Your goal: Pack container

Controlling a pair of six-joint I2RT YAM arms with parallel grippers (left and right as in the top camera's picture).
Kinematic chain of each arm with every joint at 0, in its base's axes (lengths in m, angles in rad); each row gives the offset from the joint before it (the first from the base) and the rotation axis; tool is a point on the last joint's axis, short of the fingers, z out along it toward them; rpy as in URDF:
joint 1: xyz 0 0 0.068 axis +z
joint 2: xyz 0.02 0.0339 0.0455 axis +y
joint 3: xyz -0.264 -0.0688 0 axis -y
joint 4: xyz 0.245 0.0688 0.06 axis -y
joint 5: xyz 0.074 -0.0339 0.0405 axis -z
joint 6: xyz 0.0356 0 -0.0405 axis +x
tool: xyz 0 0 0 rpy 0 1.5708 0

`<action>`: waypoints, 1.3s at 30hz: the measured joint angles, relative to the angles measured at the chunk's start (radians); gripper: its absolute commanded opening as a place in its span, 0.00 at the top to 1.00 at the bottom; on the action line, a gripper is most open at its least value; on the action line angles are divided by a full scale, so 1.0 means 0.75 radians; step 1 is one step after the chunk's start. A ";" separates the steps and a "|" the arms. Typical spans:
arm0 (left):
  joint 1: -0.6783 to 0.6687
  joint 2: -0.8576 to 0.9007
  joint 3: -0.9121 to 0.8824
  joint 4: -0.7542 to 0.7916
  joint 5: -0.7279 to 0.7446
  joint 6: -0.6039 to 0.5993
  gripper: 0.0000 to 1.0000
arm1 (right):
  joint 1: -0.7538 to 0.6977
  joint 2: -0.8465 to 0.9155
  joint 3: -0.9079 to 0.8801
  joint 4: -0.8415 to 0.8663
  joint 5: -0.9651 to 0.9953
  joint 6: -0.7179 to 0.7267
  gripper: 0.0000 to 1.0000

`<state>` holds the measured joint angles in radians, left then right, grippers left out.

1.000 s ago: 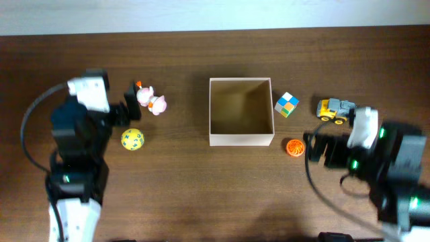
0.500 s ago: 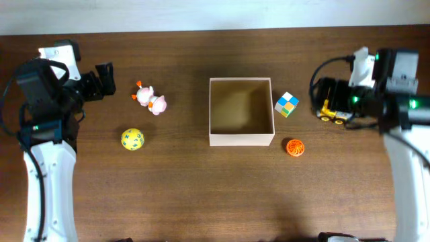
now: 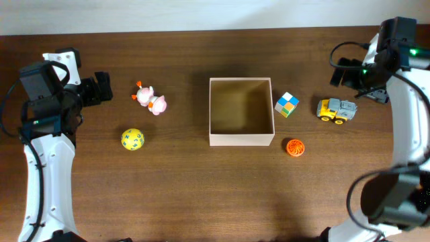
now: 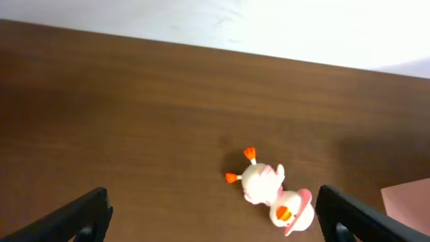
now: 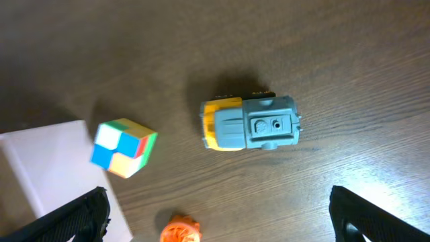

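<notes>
The container (image 3: pixel 242 140), a square open box with white walls and a tan inside, stands mid-table with nothing in it. Left of it lie a pink-and-white duck toy (image 3: pixel 150 100) and a yellow ball (image 3: pixel 132 139). On its right are a colourful cube (image 3: pixel 287 104), a yellow-and-grey truck (image 3: pixel 336 109) and an orange ball (image 3: pixel 294 147). My left gripper (image 3: pixel 104 89) hangs open, left of the duck (image 4: pixel 272 195) and apart from it. My right gripper (image 3: pixel 351 79) is open behind the truck (image 5: pixel 248 124), holding nothing.
A corner of the container (image 4: pixel 406 202) shows in the left wrist view and its wall (image 5: pixel 47 161) in the right wrist view, beside the cube (image 5: pixel 123 146) and orange ball (image 5: pixel 180 230). A pale wall runs behind the table's far edge (image 3: pixel 215 28).
The left arm has pulled back leftward, away from the duck. The right arm has swung from the front right to the back right, past the truck. Both grippers stay open.
</notes>
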<state>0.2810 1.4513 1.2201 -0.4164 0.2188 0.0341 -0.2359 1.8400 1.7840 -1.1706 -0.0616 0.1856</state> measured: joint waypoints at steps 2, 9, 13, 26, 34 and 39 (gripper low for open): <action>0.000 0.000 0.002 -0.027 -0.011 0.001 0.01 | -0.004 0.042 0.000 0.017 0.005 -0.015 0.01; 0.000 0.000 0.002 -0.092 -0.023 0.005 0.01 | -0.004 0.097 0.000 0.161 0.046 -0.343 0.01; 0.000 0.000 0.002 -0.095 -0.023 0.005 0.01 | -0.004 0.099 0.000 0.241 0.057 -0.618 0.01; 0.000 0.000 0.002 -0.095 -0.023 0.005 0.01 | -0.008 0.154 0.002 0.213 0.061 -1.184 0.01; 0.000 0.000 0.002 -0.095 -0.023 0.005 0.01 | -0.010 0.318 0.002 0.123 0.062 -1.291 0.00; 0.000 0.000 0.002 -0.097 -0.023 0.005 0.01 | -0.027 0.336 -0.004 0.079 0.062 -1.330 0.00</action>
<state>0.2810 1.4513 1.2213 -0.4889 0.2012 0.0380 -0.2562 2.0918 1.7813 -1.1110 -0.0151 -0.8120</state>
